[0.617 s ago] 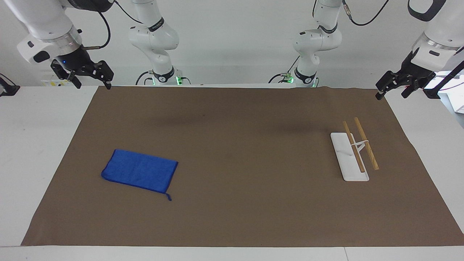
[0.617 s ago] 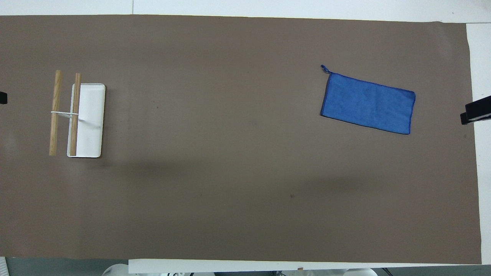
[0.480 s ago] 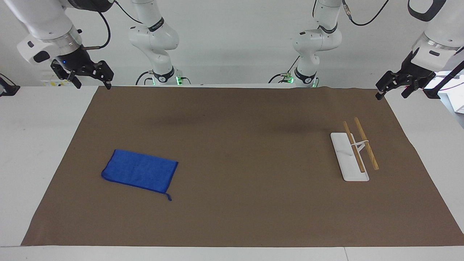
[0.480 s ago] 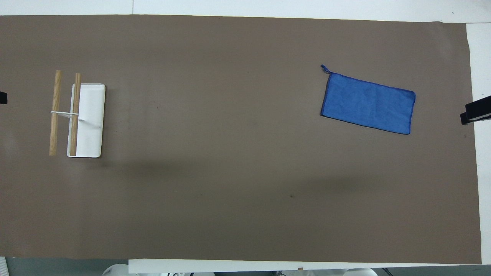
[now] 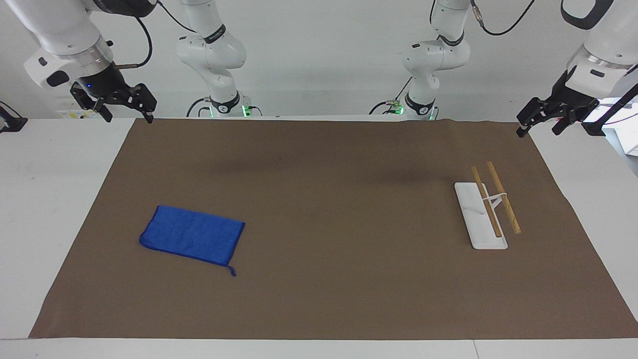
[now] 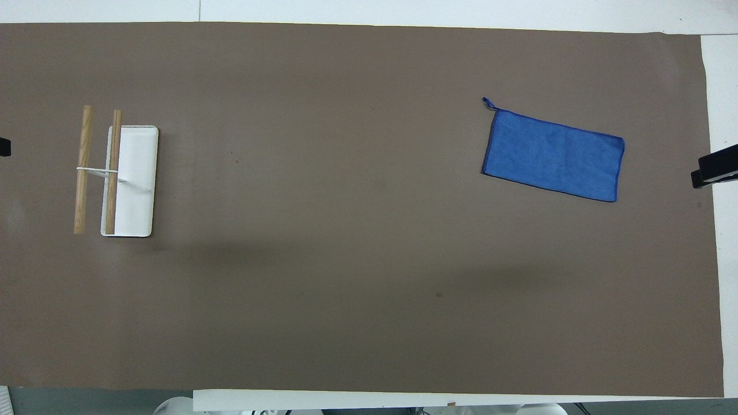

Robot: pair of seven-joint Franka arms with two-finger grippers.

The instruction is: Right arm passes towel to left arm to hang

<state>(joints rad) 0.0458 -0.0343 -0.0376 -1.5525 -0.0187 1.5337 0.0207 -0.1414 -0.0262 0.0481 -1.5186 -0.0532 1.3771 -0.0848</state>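
The bright blue towel (image 5: 192, 242) lies flat on the brown mat (image 5: 319, 279) toward the right arm's end; it also shows in the overhead view (image 6: 553, 155). Its loop (image 6: 487, 102) is at the corner farthest from the robots. My right gripper (image 5: 128, 115), with the blue wrist light, is open and empty, raised over the mat's end edge beside the towel; only its tip (image 6: 714, 170) shows from overhead. My left gripper (image 5: 538, 130) is open and empty, raised over the mat's edge at the left arm's end, and waits.
A white rack base (image 5: 478, 224) with two wooden rods (image 5: 504, 197) on a thin white stand sits on the mat toward the left arm's end; it also shows in the overhead view (image 6: 135, 190). White table (image 5: 50, 199) surrounds the mat.
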